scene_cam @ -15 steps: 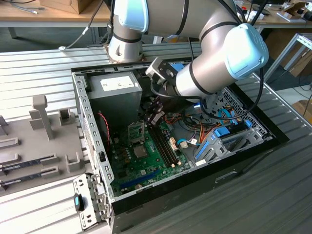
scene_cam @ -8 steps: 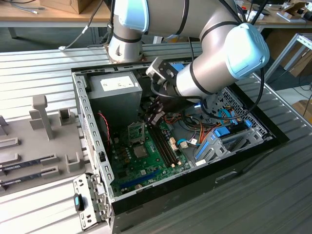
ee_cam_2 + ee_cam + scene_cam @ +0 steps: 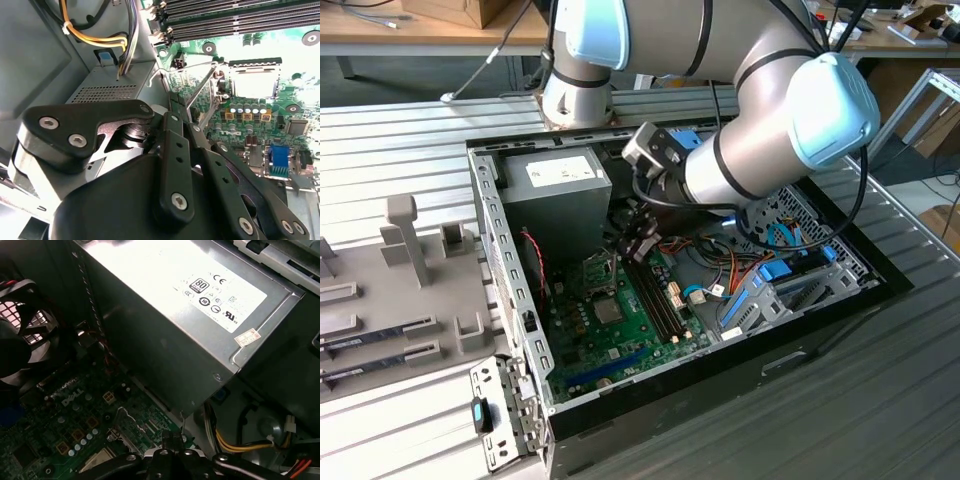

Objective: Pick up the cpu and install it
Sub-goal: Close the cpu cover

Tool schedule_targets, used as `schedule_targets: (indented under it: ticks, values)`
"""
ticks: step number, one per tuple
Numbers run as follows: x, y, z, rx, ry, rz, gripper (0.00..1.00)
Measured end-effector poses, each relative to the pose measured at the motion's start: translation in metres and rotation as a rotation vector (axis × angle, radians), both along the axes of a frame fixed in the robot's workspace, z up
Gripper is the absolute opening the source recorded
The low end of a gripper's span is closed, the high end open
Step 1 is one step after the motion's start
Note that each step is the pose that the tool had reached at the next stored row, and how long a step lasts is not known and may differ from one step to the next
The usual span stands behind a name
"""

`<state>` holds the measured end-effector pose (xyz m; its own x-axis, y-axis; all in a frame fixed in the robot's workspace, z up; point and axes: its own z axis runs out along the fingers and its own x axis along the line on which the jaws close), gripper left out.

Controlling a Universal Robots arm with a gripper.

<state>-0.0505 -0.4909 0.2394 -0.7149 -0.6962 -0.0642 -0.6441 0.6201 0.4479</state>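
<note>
Gripper [image 3: 192, 117] black, fingers pinched together, nothing visibly held | silvery square cpu [image 3: 253, 82] seated in green motherboard [image 3: 280, 50] socket, just beyond fingertips, retention lever raised

A ribbed metal tabletop [image 3: 410, 150] of pale grey slats carried the scene in the exterior view, running from the far edge to the near one. On the exterior view's left lay a light grey fixture board [image 3: 390, 290] with upright blocks and slots. Beyond the table's far edge stood a wooden workbench [image 3: 420, 35] with a cardboard box [image 3: 460, 10] on it, and a white cable [image 3: 485, 65] hung down from it. At the exterior view's right stood a metal frame [image 3: 920, 100] over a dark floor [image 3: 930, 165]. The light was even and bright.
</note>
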Motion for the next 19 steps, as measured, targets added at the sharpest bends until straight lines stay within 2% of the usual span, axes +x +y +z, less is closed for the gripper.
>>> schedule_targets:
  ticks: [4,10,14,19]
  values:
    - [0.0,-0.003,0.0,-0.0001,0.0,0.0,0.11]
    - [0.0,-0.0054,0.0,0.0,0.0,0.0,0.11]
    - [0.0,-0.0059,0.0,-0.0005,0.0,0.0,0.11]
    - [0.0001,-0.0062,0.0006,-0.0048,0.0,0.001,0.11]
